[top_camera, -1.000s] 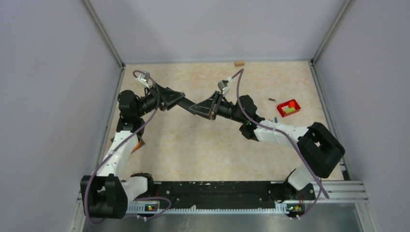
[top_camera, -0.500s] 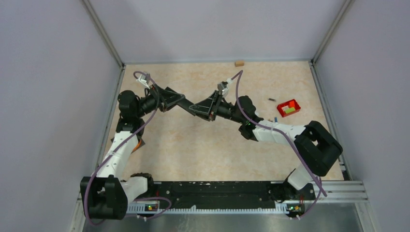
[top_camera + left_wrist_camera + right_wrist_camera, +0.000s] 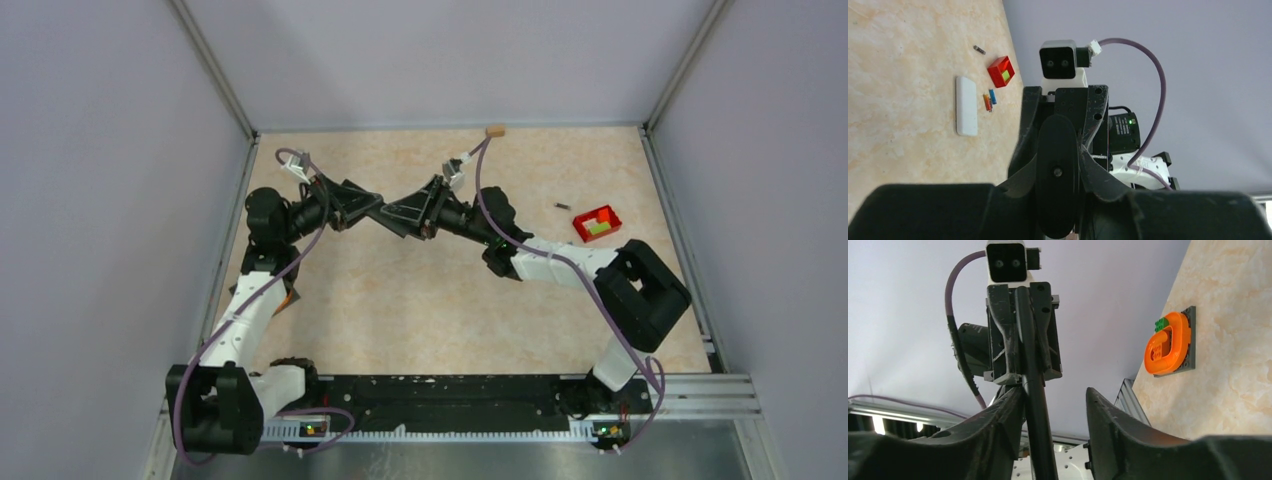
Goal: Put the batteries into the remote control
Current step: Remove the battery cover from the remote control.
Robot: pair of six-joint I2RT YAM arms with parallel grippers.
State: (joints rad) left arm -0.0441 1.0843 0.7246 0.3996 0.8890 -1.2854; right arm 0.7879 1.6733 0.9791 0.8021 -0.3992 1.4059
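My left gripper [image 3: 1058, 156] is shut on a black remote control [image 3: 1057, 172], held above the table at mid-height. My right gripper [image 3: 1054, 392] faces it and stands open. The remote's thin edge [image 3: 1035, 405] lies against its left finger, and the right finger stands apart. In the top view the two grippers [image 3: 378, 207] [image 3: 394, 214] meet tip to tip. A red and a blue battery [image 3: 990, 101] lie on the table beside a white flat rectangular piece [image 3: 966, 106]. A dark battery [image 3: 562, 207] lies farther back.
A small red tray [image 3: 597, 222] with yellow-green blocks stands at the right. A wooden block [image 3: 494, 130] lies at the back edge. An orange ring on a grey plate [image 3: 1170, 342] sits near the left wall. Grey walls enclose the table.
My left gripper has shut on the remote. My right gripper's jaws have spread apart, and the right arm has shifted left and toward the back.
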